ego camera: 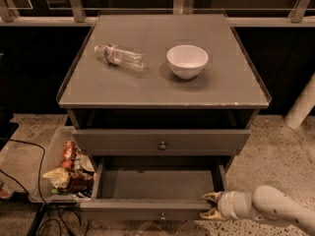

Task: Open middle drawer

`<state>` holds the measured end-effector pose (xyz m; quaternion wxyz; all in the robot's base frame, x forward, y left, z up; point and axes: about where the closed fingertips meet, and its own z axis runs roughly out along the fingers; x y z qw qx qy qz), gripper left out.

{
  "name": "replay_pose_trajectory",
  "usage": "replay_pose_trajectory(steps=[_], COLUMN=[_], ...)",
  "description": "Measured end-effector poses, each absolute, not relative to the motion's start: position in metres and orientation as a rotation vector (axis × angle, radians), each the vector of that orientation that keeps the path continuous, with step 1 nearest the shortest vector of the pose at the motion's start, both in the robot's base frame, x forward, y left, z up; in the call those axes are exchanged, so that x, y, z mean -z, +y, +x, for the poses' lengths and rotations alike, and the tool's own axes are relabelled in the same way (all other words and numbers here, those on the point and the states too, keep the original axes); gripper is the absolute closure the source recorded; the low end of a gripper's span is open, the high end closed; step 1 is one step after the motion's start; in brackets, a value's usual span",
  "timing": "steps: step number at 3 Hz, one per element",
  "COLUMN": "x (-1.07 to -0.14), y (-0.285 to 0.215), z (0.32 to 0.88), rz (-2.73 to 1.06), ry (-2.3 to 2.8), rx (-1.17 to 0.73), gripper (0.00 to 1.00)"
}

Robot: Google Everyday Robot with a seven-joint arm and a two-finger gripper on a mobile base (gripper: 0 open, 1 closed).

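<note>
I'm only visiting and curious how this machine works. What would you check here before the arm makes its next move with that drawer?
1. The middle drawer is pulled out with its bare grey inside showing: ok.
2. The gripper is at the drawer's right front corner with its fingers apart: ok.
3. The gripper is free of the drawer front, so the arm can back away without dragging it: cannot tell.
4. The upper drawer is shut and out of the arm's way: ok.
5. The bottle, lying on its side, and the bowl, upright, both sit well in from the cabinet top's edges: ok.
</note>
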<state>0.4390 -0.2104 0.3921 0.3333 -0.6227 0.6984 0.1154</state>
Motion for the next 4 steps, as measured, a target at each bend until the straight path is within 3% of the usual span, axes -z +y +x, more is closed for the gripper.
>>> replay_pose_trajectory(steps=[3, 4], x=[-0.382, -0.385], y=[-0.208, -0.208], z=[0.437, 0.437], rz=[-1.635, -1.636], ry=[1.822, 1.822], rx=[-0.358, -0.360], gripper=[0.09, 0.10])
